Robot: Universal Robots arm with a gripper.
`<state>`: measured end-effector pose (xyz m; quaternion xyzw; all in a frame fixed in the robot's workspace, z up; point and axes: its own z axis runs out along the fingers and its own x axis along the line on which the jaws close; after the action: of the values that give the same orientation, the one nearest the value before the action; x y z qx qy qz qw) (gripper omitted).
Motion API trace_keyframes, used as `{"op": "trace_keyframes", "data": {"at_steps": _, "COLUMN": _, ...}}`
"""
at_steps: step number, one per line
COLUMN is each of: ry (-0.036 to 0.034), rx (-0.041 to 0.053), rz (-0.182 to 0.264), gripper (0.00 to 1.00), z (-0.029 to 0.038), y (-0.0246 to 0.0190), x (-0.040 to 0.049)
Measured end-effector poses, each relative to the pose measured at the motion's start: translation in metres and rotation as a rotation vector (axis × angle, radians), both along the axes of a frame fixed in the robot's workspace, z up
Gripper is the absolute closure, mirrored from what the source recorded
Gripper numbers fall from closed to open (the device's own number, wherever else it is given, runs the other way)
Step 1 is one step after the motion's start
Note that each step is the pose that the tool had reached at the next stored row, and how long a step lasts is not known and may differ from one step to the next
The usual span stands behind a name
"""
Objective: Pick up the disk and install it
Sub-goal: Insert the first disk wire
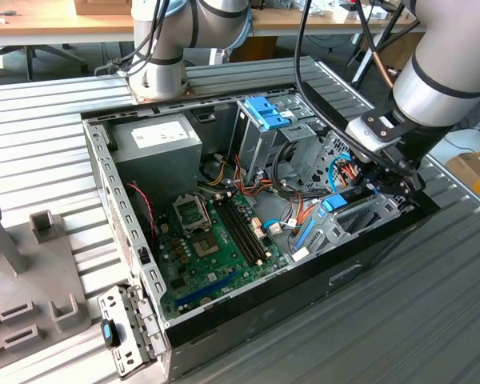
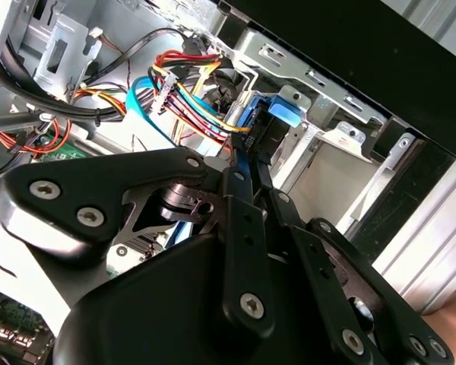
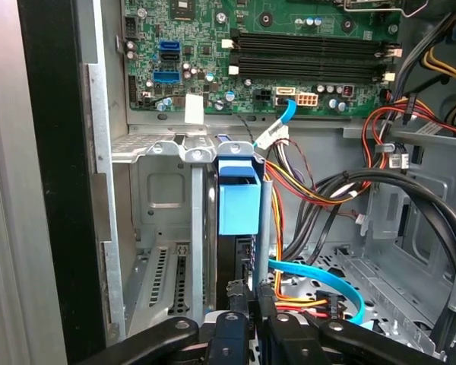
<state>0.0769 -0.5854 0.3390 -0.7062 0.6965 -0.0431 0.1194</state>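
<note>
The arm's claw (image 1: 378,186) is down inside the open PC case (image 1: 104,200), right at the silver drive cage (image 1: 360,220) near the exterior view's right. The disk (image 3: 238,199) sits upright in that cage's slot, light-blue carrier rail showing on its edge, dark body below it. In both wrist views the black fingers (image 3: 229,334) look pinched together on the disk's near edge, so the claw seems closed on the disk, though the actual contact spot is partly hidden.

What could go wrong: the bundle of red, yellow and orange wires (image 2: 190,91) and the flat blue data cable (image 3: 319,277) hang just beside the slot. If the disk goes in tilted, the plastic rail could jam on the stamped metal cage wall, or a cable could get pinched behind it. The rail is smooth plastic, so a thin edge grip may slip.

The cage is thin perforated sheet metal with sharp folded tabs; the motherboard (image 1: 216,240) is green and crowded, and the tabletop (image 1: 48,144) is ribbed grey metal.
</note>
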Motion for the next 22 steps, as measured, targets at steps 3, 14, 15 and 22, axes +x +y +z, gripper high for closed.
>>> {"op": "trace_keyframes", "data": {"at_steps": 3, "ry": 0.0000, "rx": -0.0004, "rz": 0.000, "gripper": 0.84, "z": -0.0005, "y": -0.0002, "x": 0.0000}}
{"op": "trace_keyframes", "data": {"at_steps": 14, "ry": 0.0000, "rx": -0.0006, "rz": 0.000, "gripper": 0.84, "z": -0.0040, "y": -0.0006, "x": -0.0001}}
{"op": "trace_keyframes", "data": {"at_steps": 15, "ry": 0.0000, "rx": -0.0005, "rz": 0.000, "gripper": 0.84, "z": -0.0041, "y": -0.0006, "x": 0.0000}}
{"op": "trace_keyframes", "data": {"at_steps": 22, "ry": 0.0000, "rx": -0.0005, "rz": 0.000, "gripper": 0.76, "z": -0.0043, "y": -0.0005, "x": 0.0000}}
